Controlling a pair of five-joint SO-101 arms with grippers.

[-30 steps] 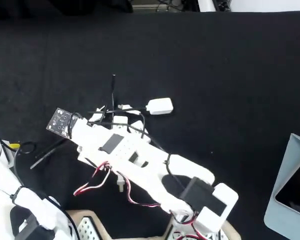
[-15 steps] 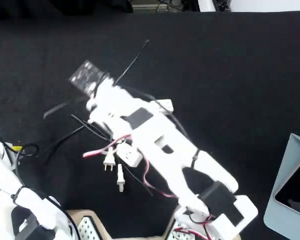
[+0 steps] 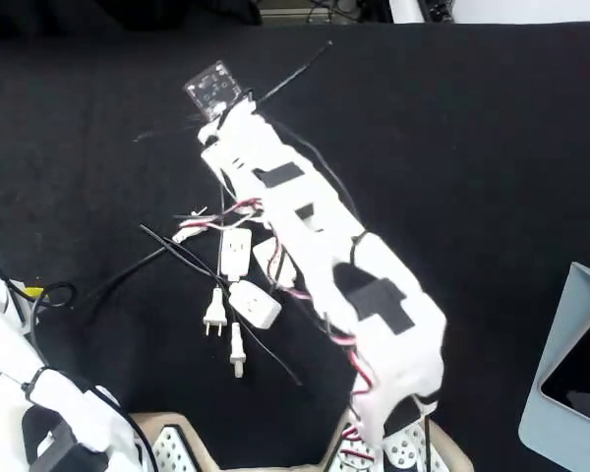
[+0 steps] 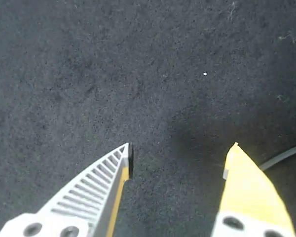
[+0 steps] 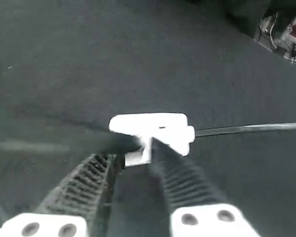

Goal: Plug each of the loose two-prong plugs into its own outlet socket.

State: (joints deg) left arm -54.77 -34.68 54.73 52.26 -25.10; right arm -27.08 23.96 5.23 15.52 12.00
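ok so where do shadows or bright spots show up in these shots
high view: the white arm is bright against the black cloth, with no clear shadow; left wrist view: a soft darker patch on the cloth inside the open left tool; right wrist view: a dark streak, likely shadow, on the cloth beside the white block held in the right tool.

From the near edge the right arm (image 3: 295, 211) slants to the far left of the table (image 3: 492, 147). Mid-table, the rear socket (image 3: 235, 251) lies just behind the front socket (image 3: 255, 305). The first plug (image 3: 214, 315) lies left of that, and the second plug (image 3: 237, 349) nearest of all. A corded block (image 5: 158, 127) sits in the right gripper (image 5: 138, 148). The left arm (image 3: 20, 393) occupies the near-left corner, a container (image 3: 570, 364) the right edge.
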